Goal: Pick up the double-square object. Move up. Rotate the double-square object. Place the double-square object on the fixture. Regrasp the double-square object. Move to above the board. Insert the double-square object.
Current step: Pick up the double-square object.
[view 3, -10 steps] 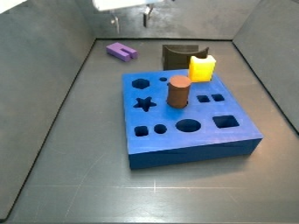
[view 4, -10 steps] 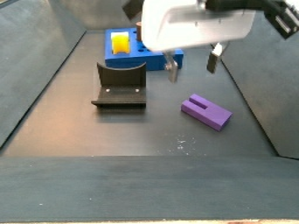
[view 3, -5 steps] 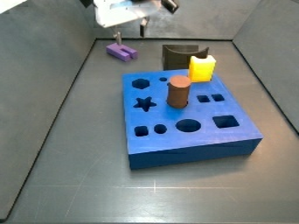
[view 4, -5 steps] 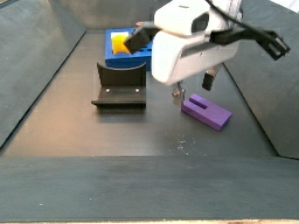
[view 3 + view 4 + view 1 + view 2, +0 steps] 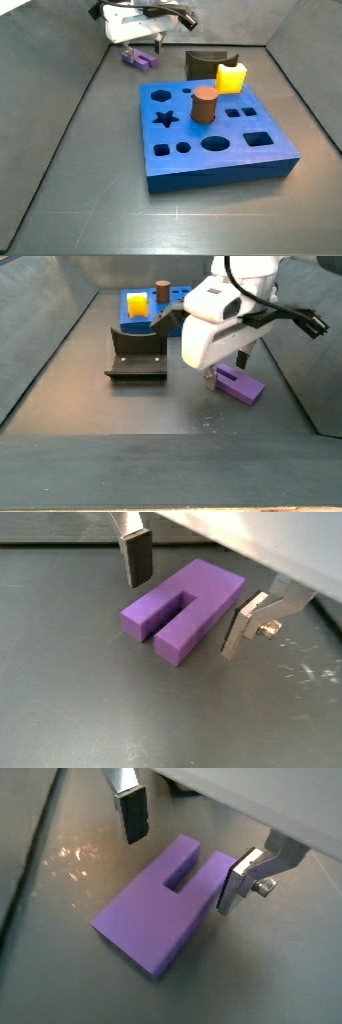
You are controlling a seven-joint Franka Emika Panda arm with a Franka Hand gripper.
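Grey walls ring the dark floor where I have the gripper low over the double-square object, which lies flat on the floor near a side wall, well apart from the board. In both wrist views the fingers stand wide, one on each side of the purple block, not touching it. On the board I see a yellow block and a brown cylinder; the fixture sits just beside it.
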